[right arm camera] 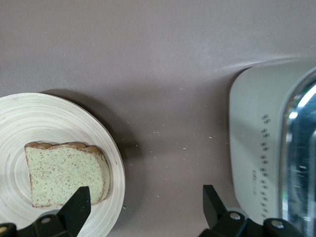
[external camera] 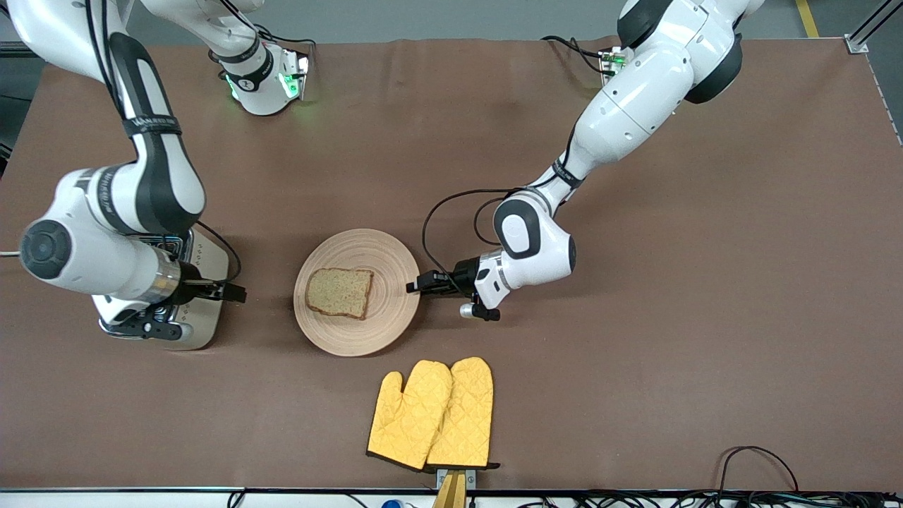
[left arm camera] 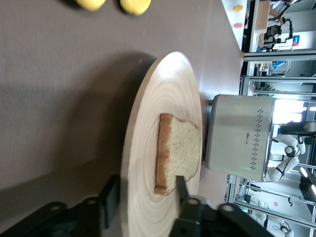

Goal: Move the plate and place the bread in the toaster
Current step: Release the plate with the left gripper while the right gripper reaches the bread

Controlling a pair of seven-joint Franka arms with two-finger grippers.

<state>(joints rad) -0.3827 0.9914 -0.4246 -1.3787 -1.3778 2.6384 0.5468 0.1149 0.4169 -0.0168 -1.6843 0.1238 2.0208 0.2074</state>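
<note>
The wooden plate (external camera: pixel 381 261) lies mid-table with the bread (external camera: pixel 340 292) flat on it. The cream toaster (external camera: pixel 209 262) stands toward the right arm's end, mostly hidden under the right arm. My left gripper (external camera: pixel 413 285) is open at the plate's rim; in the left wrist view (left arm camera: pixel 146 195) one finger is above the plate (left arm camera: pixel 148 123) and one below its edge, with the bread (left arm camera: pixel 180 150) and toaster (left arm camera: pixel 239 136) ahead. My right gripper (external camera: pixel 236 292) is open and empty over the table between toaster and plate; the right wrist view (right arm camera: pixel 145 205) shows plate (right arm camera: pixel 59 116), bread (right arm camera: pixel 64 173) and toaster (right arm camera: pixel 256 148).
A pair of yellow oven mitts (external camera: pixel 434 416) lies nearer the front camera than the plate, close to the table's front edge. Their tips show in the left wrist view (left arm camera: pixel 134 5). Brown tabletop stretches toward the left arm's end.
</note>
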